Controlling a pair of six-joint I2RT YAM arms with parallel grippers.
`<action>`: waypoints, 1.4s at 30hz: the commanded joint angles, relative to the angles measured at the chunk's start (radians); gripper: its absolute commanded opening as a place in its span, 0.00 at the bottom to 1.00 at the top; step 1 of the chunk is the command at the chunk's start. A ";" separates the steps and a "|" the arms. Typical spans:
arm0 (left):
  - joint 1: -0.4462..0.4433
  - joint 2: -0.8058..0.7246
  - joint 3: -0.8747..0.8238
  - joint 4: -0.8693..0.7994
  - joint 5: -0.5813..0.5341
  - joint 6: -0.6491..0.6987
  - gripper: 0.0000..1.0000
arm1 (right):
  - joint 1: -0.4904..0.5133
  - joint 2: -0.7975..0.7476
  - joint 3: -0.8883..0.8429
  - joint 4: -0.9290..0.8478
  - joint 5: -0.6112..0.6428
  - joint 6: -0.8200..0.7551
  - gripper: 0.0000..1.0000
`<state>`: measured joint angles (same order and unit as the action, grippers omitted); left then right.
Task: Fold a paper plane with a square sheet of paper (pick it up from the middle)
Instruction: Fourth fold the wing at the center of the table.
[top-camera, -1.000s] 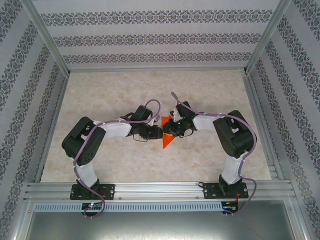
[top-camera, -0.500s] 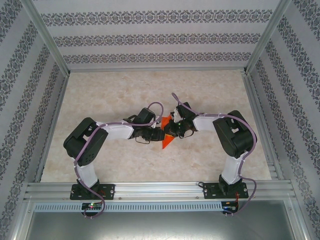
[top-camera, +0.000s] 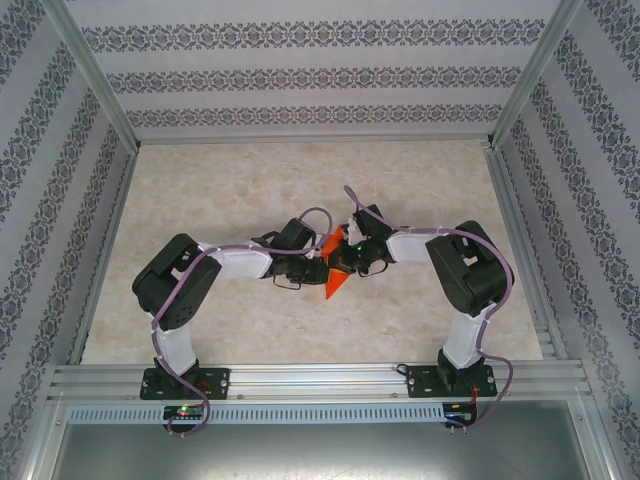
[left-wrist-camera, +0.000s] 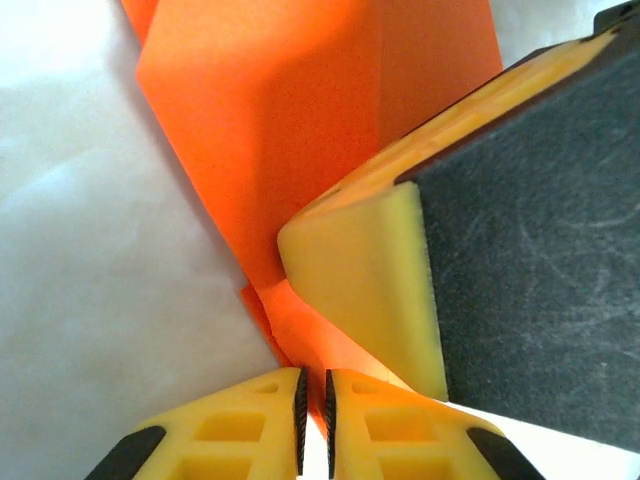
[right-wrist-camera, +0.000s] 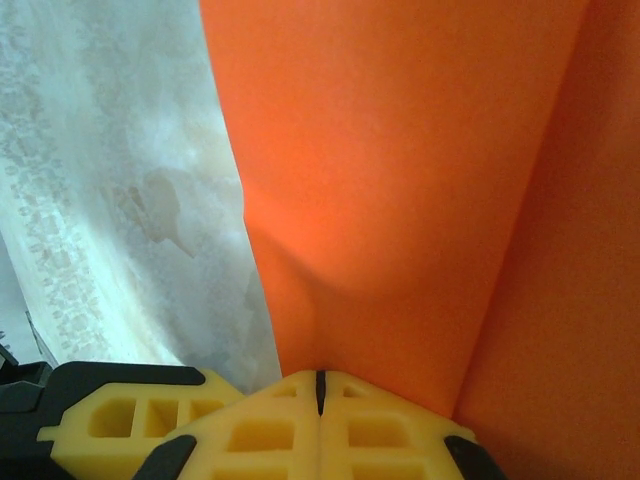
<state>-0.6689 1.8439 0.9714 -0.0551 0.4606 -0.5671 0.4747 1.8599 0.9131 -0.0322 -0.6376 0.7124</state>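
Orange paper (right-wrist-camera: 400, 180) pinched from the right
Left gripper (left-wrist-camera: 313, 390) closing on an edge, right gripper (right-wrist-camera: 320, 380) clamped on it.

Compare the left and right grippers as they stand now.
The left gripper comes at the orange paper from the left, while the right gripper comes from the right. The left gripper's fingers leave a thin slit with paper in it, while the right gripper's fingers meet flush. Both have yellow fingers, but only the right gripper is closed on the paper.
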 joint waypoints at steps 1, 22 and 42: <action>-0.023 0.040 0.023 -0.053 -0.034 0.047 0.16 | -0.005 -0.020 -0.022 0.004 -0.002 0.015 0.01; -0.070 0.125 0.089 -0.199 -0.194 0.178 0.14 | -0.066 -0.108 -0.074 0.076 -0.021 0.066 0.13; -0.100 0.149 0.113 -0.282 -0.319 0.255 0.14 | -0.095 0.046 0.055 -0.003 0.048 -0.007 0.03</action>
<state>-0.7513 1.8900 1.1156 -0.2764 0.2481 -0.3595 0.3943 1.8828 0.9348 0.0040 -0.6399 0.7479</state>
